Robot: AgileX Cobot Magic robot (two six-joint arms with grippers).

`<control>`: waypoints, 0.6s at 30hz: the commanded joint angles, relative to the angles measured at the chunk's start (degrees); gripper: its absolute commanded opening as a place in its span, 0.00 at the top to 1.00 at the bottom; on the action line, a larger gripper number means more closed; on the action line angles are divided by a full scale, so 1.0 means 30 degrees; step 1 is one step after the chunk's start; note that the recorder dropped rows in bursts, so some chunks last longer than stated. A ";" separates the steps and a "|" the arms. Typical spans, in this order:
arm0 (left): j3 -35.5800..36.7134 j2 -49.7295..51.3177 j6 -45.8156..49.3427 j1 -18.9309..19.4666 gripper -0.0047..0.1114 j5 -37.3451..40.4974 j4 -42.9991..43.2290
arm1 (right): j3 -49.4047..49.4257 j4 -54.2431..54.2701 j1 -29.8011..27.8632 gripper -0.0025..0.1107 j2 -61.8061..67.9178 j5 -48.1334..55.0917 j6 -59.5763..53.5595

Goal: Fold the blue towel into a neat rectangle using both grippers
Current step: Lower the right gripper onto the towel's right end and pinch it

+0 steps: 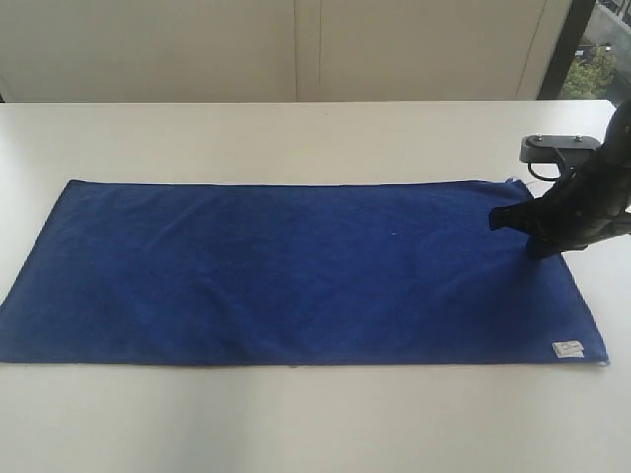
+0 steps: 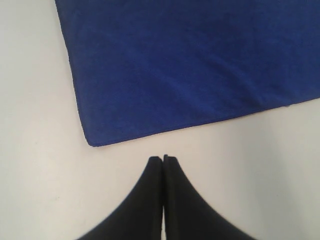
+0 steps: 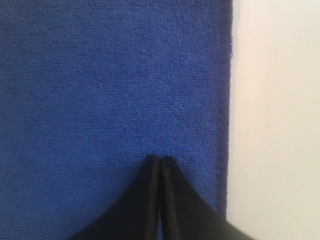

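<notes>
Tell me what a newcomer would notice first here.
The blue towel dominates, spread flat as a long rectangle on the white table. The right tool, shut, is over its right end; the left tool, also shut, is over bare table beside a towel corner.

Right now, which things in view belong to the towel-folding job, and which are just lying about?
Job: blue towel; right gripper, shut, at the towel's right end; left gripper, shut, just off a towel corner.
Just there: white table; window behind it.
</notes>
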 commanded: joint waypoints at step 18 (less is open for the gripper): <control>0.0096 -0.0200 -0.0189 0.0031 0.96 0.0125 -0.0090 | 0.0097 -0.2296 -0.2122 0.98 0.0520 0.0328 0.0427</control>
